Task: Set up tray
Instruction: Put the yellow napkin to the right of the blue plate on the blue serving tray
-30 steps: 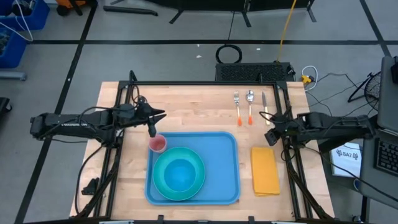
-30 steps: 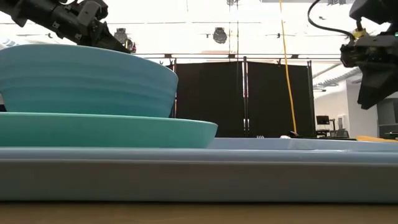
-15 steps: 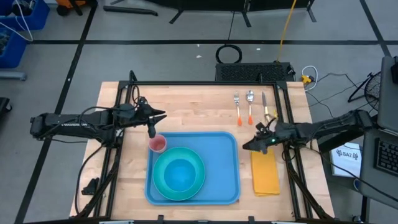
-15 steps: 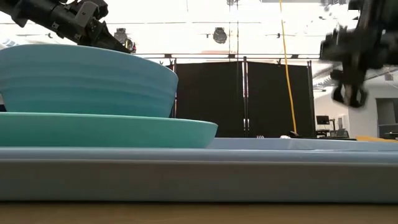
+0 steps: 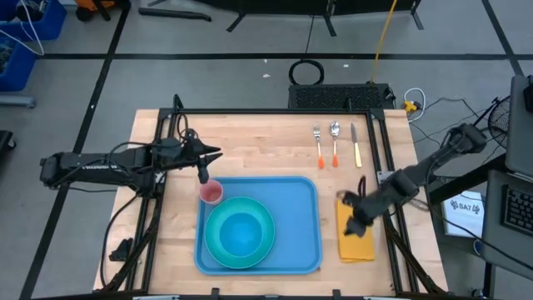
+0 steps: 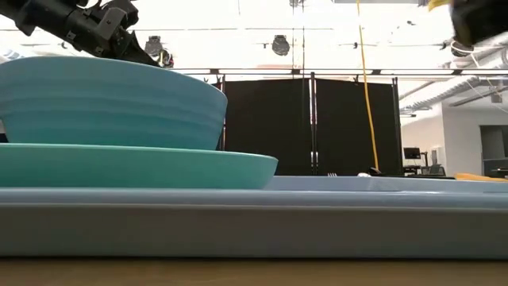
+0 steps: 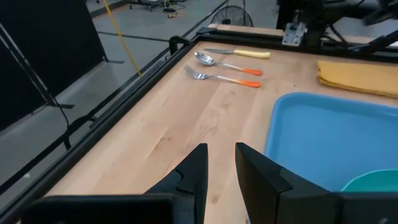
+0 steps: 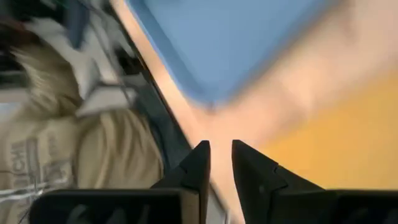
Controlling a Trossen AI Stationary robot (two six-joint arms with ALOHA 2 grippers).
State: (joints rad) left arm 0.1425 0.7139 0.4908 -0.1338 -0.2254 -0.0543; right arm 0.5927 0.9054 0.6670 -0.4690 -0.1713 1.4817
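Note:
The blue tray (image 5: 296,200) lies on the table's near middle. A turquoise plate (image 5: 208,240) with a bowl (image 5: 241,233) in it rests on the tray's left half. A pink cup (image 5: 211,193) stands in the tray's far left corner. My left gripper (image 5: 205,175) hangs partly open just beyond the cup, apart from it. A folded yellow napkin (image 5: 360,247) lies flat on the wood to the right of the tray. My right gripper (image 5: 353,225) hovers nearly shut above the napkin's far half, high off the table.
A fork (image 5: 317,143), a spoon (image 5: 335,142) and a knife (image 5: 355,145) lie side by side near the table's far edge, right of centre. Black frame rails (image 5: 385,158) run along the table's sides. Bare wood lies between the cutlery and the tray.
My right arm has swung from the table's right edge by the knife toward the near edge, turning as it went, and now stands over the yellow napkin. In the low view it has risen out of the picture's top right.

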